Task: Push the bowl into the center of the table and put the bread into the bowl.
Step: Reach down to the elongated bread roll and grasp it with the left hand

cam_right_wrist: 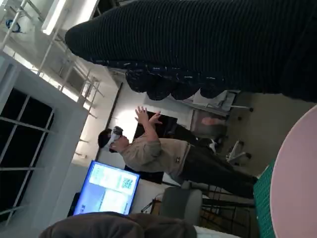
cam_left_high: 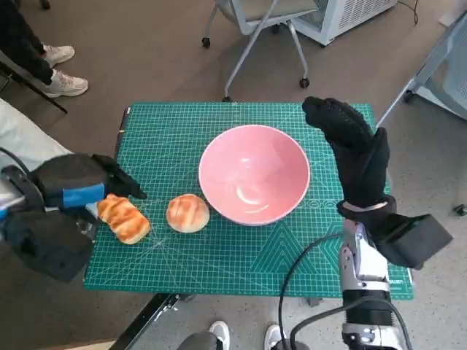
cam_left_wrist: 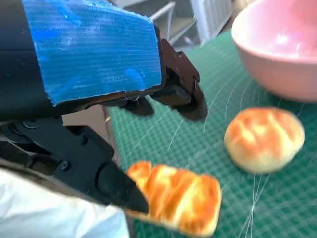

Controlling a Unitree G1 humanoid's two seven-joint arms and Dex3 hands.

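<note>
A pink bowl (cam_left_high: pixel 254 173) stands empty near the middle of the green cutting mat (cam_left_high: pixel 168 127); its rim also shows in the left wrist view (cam_left_wrist: pixel 277 54) and the right wrist view (cam_right_wrist: pixel 297 183). Two breads lie to its left: a round bun (cam_left_high: pixel 187 213) (cam_left_wrist: pixel 264 139) and a long striped loaf (cam_left_high: pixel 124 218) (cam_left_wrist: pixel 178 196). My left hand (cam_left_high: pixel 84 182) (cam_left_wrist: pixel 119 94) hovers open just over the loaf's near end, fingers apart, holding nothing. My gloved right hand (cam_left_high: pixel 354 149) (cam_right_wrist: pixel 208 44) is raised upright beside the bowl's right side, open and apart from it.
The mat covers the small table; its front edge (cam_left_high: pixel 241 288) runs close to my arms. A wheeled chair (cam_left_high: pixel 255 22) stands behind the table. A person's shoes (cam_left_high: pixel 62 69) show at the upper left, another person (cam_right_wrist: pixel 153 148) in the right wrist view.
</note>
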